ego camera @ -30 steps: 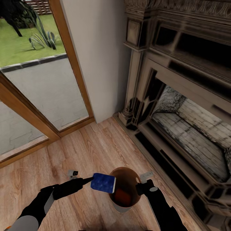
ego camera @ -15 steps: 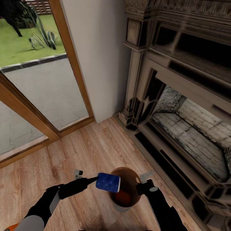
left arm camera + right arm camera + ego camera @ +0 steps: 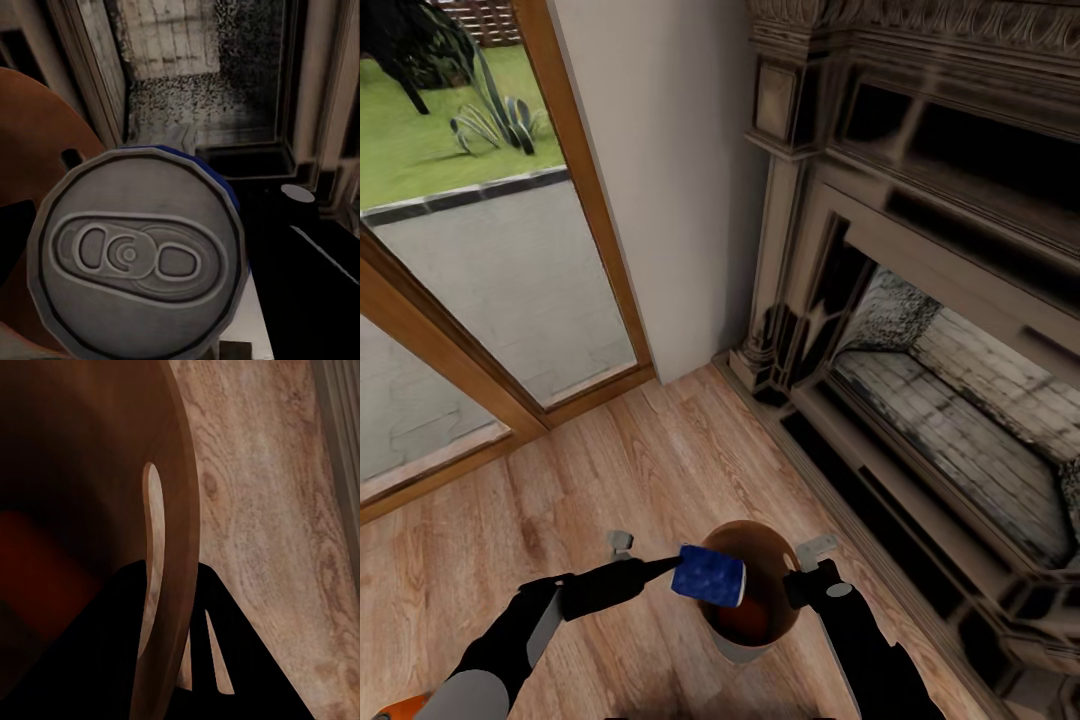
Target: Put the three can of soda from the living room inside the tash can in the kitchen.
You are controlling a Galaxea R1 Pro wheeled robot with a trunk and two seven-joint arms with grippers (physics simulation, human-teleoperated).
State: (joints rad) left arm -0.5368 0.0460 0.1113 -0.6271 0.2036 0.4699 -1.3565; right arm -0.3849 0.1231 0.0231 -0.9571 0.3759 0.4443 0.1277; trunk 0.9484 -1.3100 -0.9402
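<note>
Left pincer (image 3: 665, 569) gripping blue soda can (image 3: 708, 575) over trash can (image 3: 785, 625), orange can (image 3: 745, 607) inside, right pincer (image 3: 792, 590) clamping rim

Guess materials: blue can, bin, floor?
Blue can: likely painted metal; the left wrist view shows a dull silver top with a pull tab. Bin: smooth brown inside, pale outside, a slot cut in its thin wall; plastic or moulded wood, can't say which. Floor: light wood planks with visible grain, matte.
</note>
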